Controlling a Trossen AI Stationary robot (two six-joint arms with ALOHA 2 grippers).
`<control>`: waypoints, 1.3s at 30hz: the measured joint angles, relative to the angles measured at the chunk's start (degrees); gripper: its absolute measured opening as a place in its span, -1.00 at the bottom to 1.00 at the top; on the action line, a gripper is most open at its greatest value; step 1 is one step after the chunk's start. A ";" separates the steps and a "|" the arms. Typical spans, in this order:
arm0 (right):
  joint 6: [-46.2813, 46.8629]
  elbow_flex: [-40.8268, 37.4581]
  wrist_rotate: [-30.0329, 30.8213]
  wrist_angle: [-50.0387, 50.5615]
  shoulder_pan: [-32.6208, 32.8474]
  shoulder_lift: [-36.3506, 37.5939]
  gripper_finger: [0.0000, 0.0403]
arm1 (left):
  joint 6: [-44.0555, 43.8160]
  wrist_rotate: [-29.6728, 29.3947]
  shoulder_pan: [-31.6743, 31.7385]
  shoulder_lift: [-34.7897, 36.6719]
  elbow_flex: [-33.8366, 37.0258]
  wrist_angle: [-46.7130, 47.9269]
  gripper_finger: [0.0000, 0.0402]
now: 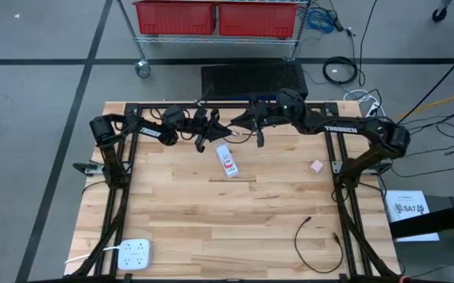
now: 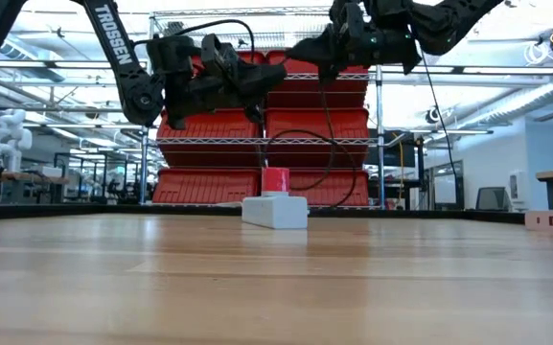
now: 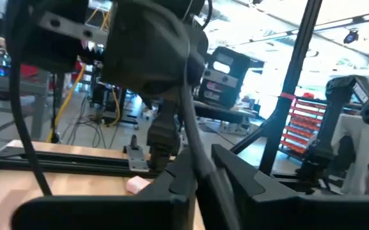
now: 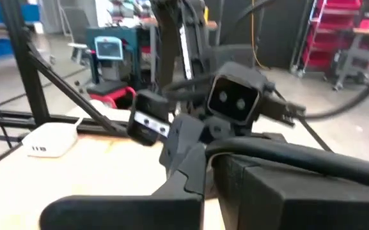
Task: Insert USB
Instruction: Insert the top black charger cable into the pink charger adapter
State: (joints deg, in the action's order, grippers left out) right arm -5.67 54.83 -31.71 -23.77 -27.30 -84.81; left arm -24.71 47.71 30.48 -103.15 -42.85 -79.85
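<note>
A black USB cable (image 2: 330, 144) hangs in a slack loop between my two grippers, high over the far middle of the table. My right gripper (image 1: 241, 123) is shut on it. My left gripper (image 1: 214, 127) faces it from the left, slightly open, and the cable (image 3: 194, 137) runs down between its fingers. Below them a white charger block (image 1: 227, 160) with a red label lies flat on the wood. Which end of the cable bears the plug is too small to tell. My right gripper pinches the cable (image 4: 280, 153) between its two fingers, which reach in about level from the table's right side. The cable runs along the fingers and out past them, then hangs slack, clear of the table. My left gripper has the cable (image 3: 204, 176) between its fingers; whether they touch it, I cannot tell.
A second black cable (image 1: 319, 245) lies curled at the near right, a white power strip (image 1: 134, 254) at the near left corner, and a small pink piece (image 1: 316, 166) near the right edge. Black frame posts (image 1: 338, 169) stand along both sides.
</note>
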 joint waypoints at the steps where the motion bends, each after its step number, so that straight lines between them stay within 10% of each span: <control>1: -0.17 0.00 0.12 0.53 -0.08 0.09 -1.00 | 0.00 -0.21 0.18 0.00 0.00 0.01 -0.66; 16: -0.94 -0.02 5.32 5.71 -0.89 0.12 -1.00 | 7.19 -6.38 1.81 0.04 -0.02 3.78 -0.05; 29: 0.24 -0.02 14.56 7.56 -0.87 0.12 -1.00 | 36.14 -40.62 -7.43 7.47 -5.20 39.24 -0.04; 39: 4.62 -0.02 22.26 7.74 0.29 0.08 -1.00 | 42.09 -61.78 -13.47 13.00 -5.73 43.45 -0.04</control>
State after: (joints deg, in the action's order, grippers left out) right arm -1.05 54.81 -9.45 -16.04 -27.01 -84.73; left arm 17.38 -14.07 17.01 -90.15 -48.58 -36.40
